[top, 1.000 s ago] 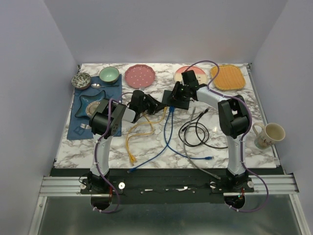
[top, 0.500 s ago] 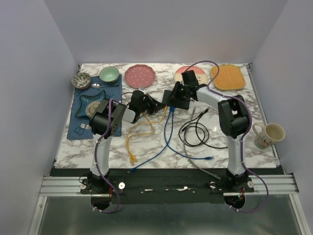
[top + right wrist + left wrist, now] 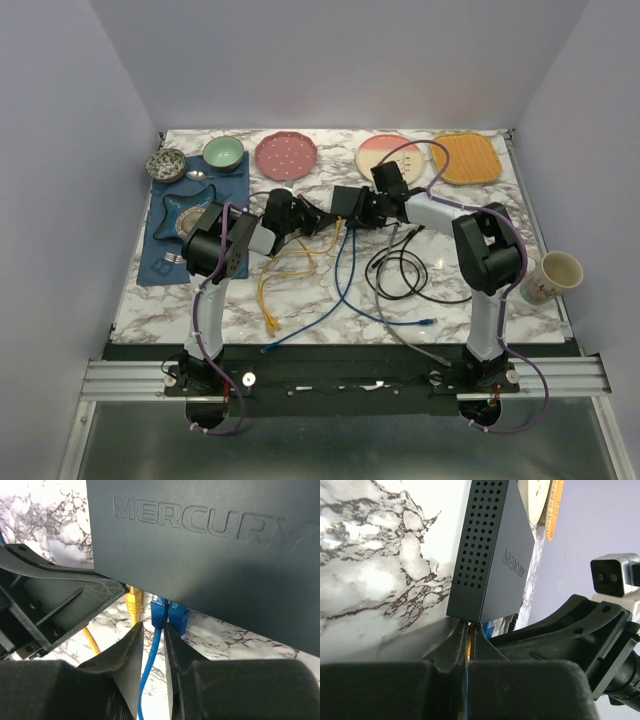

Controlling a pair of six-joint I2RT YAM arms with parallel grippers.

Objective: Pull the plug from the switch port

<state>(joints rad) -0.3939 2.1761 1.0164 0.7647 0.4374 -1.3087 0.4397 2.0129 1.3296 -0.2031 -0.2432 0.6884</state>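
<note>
The switch is a flat black box marked MERCURY, in mid-table between my two grippers. In the left wrist view it stands tilted with its perforated side showing. My left gripper is shut on a yellow plug at the switch's port edge; it also shows in the top view. In the right wrist view a yellow plug and two blue plugs sit in the switch. My right gripper is narrowly open astride the left blue plug's cable, just below that plug.
Yellow, blue and black cables trail toward the near edge. Plates and an orange mat line the back. Bowls on a blue napkin sit left. A mug stands at the right.
My right arm has swung, bringing its gripper from over the switch to the port edge. The switch has shifted slightly left. My left gripper has hardly moved.
</note>
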